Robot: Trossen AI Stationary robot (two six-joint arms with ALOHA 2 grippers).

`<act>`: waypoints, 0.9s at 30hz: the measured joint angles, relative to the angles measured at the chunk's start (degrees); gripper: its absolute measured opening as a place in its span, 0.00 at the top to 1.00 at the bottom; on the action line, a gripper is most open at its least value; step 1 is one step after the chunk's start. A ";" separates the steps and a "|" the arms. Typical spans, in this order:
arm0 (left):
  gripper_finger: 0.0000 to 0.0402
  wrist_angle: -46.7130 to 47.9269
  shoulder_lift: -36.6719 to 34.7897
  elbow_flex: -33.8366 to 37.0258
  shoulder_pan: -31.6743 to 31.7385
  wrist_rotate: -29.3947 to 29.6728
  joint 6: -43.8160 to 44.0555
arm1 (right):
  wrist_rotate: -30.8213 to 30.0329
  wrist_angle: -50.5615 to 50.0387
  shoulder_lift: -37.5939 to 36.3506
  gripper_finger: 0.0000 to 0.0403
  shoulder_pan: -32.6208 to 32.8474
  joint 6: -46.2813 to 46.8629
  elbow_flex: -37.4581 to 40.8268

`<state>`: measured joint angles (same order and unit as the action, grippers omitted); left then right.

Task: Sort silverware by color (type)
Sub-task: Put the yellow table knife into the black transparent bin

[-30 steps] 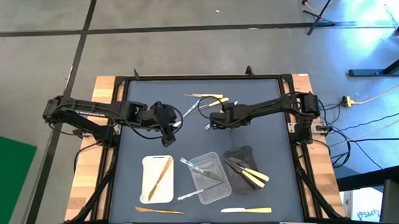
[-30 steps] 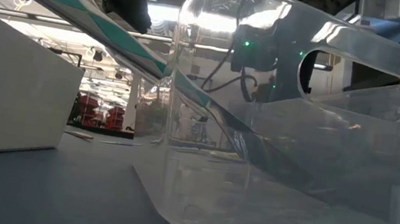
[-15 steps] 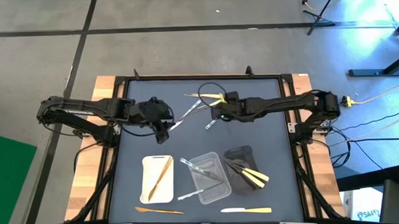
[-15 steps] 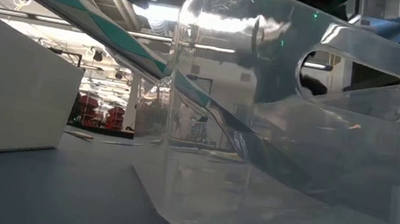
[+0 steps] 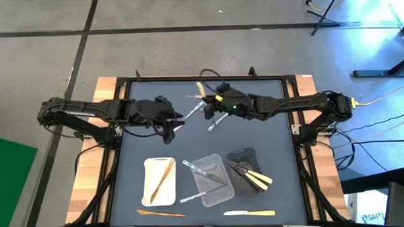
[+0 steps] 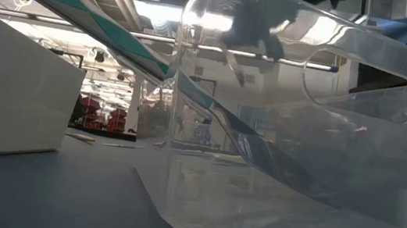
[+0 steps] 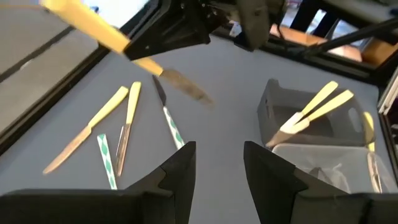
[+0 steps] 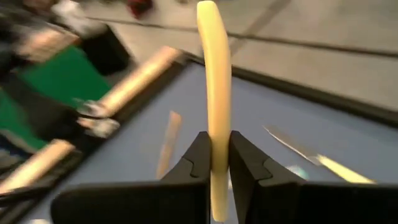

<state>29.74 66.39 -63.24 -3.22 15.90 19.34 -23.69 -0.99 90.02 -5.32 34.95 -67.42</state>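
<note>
My right gripper point(image 8: 216, 158) hangs above the table's far middle point(image 5: 213, 101), shut on a pale yellow knife point(image 7: 146, 64). Its handle point(image 8: 215, 74) points up and away; its blade point(image 7: 185, 88) slants down. My left gripper point(image 7: 217, 167) is open and holds nothing, just left of it point(image 5: 171, 123). Under them, yellow knives point(image 7: 93, 134) and teal-striped clear utensils point(image 7: 171, 123) lie flat on the mat. A white tray point(image 5: 159, 180) holds a wooden utensil, a clear tray point(image 5: 211, 179) clear ones, and a black tray point(image 7: 292, 127) yellow ones point(image 7: 318, 104). My right gripper pinches the yellow knife between its two fingers about the middle of its length point(image 8: 216, 146), with the fingers lying across it. The knife is lifted clear of the table and tilted, the handle end point(image 7: 78, 20) high and the blade end low.
A wooden utensil point(image 5: 161, 212) and a white-and-yellow knife point(image 5: 249, 213) lie by the near edge. In the low view the clear tray's wall point(image 6: 356, 150) fills the foreground, with the white tray's wall point(image 6: 9, 96) to its left. A black frame point(image 5: 201, 78) rims the mat.
My right gripper has risen from the loose utensils with the yellow knife, lifting it clear of the mat, and has tipped from pointing steeply down to nearly level while rolling. My left gripper has risen a little and tipped upward, staying open.
</note>
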 joint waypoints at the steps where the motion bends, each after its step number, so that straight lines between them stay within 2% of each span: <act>1: 0.68 -0.64 0.00 0.00 0.00 0.01 -0.34 | 1.10 2.25 0.00 0.95 0.00 -1.55 0.00; 5: 0.68 -2.64 0.00 0.00 0.00 0.33 -0.46 | 6.34 11.49 0.00 0.95 0.02 -7.46 0.00; 8: 0.68 -3.23 0.00 0.00 0.00 1.85 -0.49 | 12.47 17.95 0.00 0.95 0.02 -10.83 0.00; 14: 0.68 -3.96 0.00 0.02 0.00 3.13 -0.49 | 23.13 25.14 0.00 0.95 0.04 -15.98 0.00; 27: 0.68 -13.48 0.00 0.02 -0.33 2.64 -8.30 | 35.06 32.88 0.00 0.95 0.02 -22.02 0.00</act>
<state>16.26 66.39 -63.22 -3.55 18.54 11.04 11.37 31.89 90.02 -5.30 12.93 -67.42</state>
